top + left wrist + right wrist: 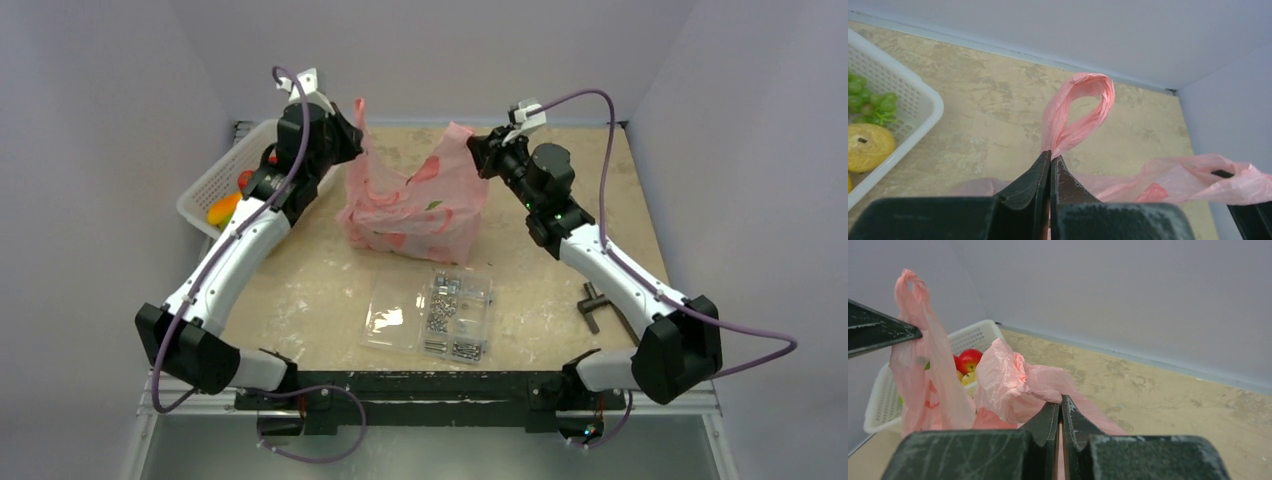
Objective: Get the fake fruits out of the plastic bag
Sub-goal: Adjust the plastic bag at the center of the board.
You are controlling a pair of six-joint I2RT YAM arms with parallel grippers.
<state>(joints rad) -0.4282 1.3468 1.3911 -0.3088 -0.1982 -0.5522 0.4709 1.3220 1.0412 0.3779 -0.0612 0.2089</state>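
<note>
The pink plastic bag [410,210] stands at the middle back of the table, stretched between both grippers. My left gripper [355,135] [1050,159] is shut on the bag's left loop handle [1083,107], which sticks up past the fingertips. My right gripper [478,150] [1060,402] is shut on the crumpled right edge of the bag [1008,385]. Through the film I see only red patches and a small green spot [433,205]; what lies inside is unclear. Fake fruits lie in the white basket: a red one [968,359], a yellow one [868,146] and green grapes [863,97].
The white basket [205,190] sits at the back left, close to the left arm. A clear case of metal screws [460,315] lies open in front of the bag. A dark metal tool [595,305] lies by the right arm. Walls close the back and sides.
</note>
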